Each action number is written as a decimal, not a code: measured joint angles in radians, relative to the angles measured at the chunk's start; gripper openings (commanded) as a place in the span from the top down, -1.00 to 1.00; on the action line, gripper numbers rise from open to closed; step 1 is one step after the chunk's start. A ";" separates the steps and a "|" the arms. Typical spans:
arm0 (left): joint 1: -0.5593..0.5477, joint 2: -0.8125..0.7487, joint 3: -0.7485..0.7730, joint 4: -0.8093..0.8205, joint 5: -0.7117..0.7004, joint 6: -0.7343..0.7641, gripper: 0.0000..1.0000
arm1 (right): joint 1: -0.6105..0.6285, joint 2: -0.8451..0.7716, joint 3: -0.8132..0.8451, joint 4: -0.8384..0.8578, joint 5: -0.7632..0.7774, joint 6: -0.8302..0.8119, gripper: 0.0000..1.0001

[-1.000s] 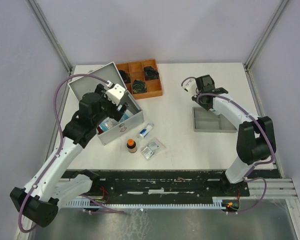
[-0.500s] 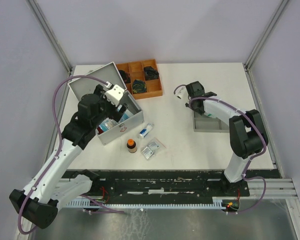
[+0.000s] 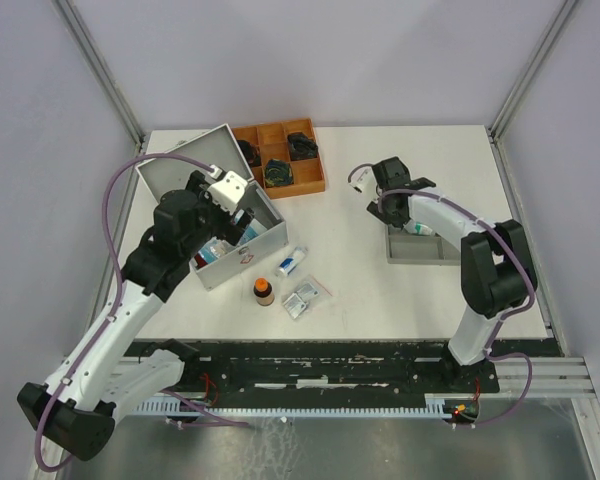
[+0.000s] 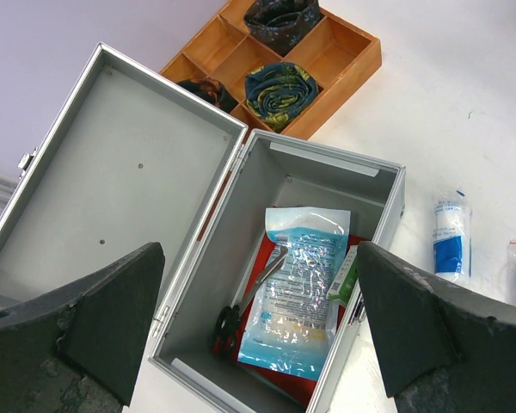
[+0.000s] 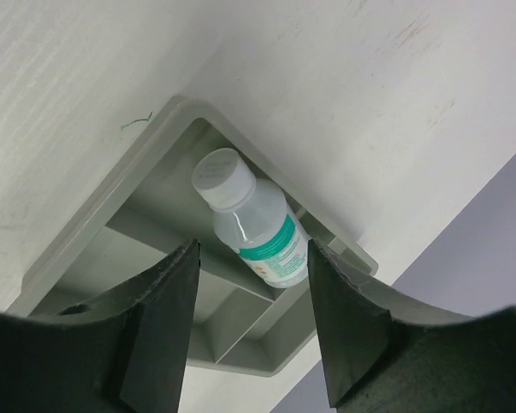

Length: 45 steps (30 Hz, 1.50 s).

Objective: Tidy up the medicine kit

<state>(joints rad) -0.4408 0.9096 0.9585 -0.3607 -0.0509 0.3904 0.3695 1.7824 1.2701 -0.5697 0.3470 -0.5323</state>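
The medicine kit, a silver-grey case, stands open at the left with its lid tipped back. Inside lie a clear blue pouch, black-handled scissors and a small green box on something red. My left gripper hovers open above the case, holding nothing. My right gripper is open over the far corner of the small grey tray. A clear bottle with a white cap and green label lies in that corner between the spread fingers, which do not touch it.
A brown wooden compartment tray with dark rolled items stands behind the case. In front of the case lie a blue-and-white gauze roll, a small brown bottle and a clear plastic packet. Frame posts rise at the far corners.
My right gripper moved slightly left and down to the grey tray, then widened its jaws, leaving the clear bottle lying in the tray corner. The left arm barely shifted.
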 measured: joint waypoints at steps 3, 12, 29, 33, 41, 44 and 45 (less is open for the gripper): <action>0.000 -0.002 0.000 0.000 -0.003 0.000 -0.99 | 0.000 -0.018 0.008 -0.031 -0.042 0.018 -0.22; 0.001 -0.007 -0.037 -0.006 -0.010 -0.001 -0.99 | 0.010 -0.267 -0.001 -0.102 -0.481 0.123 -0.27; -0.050 0.046 -0.106 -0.414 0.440 0.283 -0.66 | 0.051 -0.467 -0.121 -0.089 -0.743 0.282 -0.28; -0.071 0.105 -0.119 -0.448 0.457 0.346 -0.59 | 0.051 -0.505 -0.142 -0.077 -0.740 0.285 -0.28; -0.090 0.200 -0.150 -0.416 0.460 0.370 -0.49 | 0.051 -0.531 -0.193 -0.074 -0.731 0.284 -0.29; -0.101 0.217 -0.157 -0.391 0.461 0.370 -0.38 | 0.051 -0.533 -0.196 -0.073 -0.731 0.282 -0.29; -0.105 0.224 -0.158 -0.382 0.461 0.370 -0.34 | 0.051 -0.533 -0.196 -0.073 -0.731 0.282 -0.29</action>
<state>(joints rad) -0.5457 1.1339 0.8005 -0.7429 0.4099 0.7609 0.4206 1.2491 1.0744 -0.6430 -0.3840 -0.2504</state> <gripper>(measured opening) 0.721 0.643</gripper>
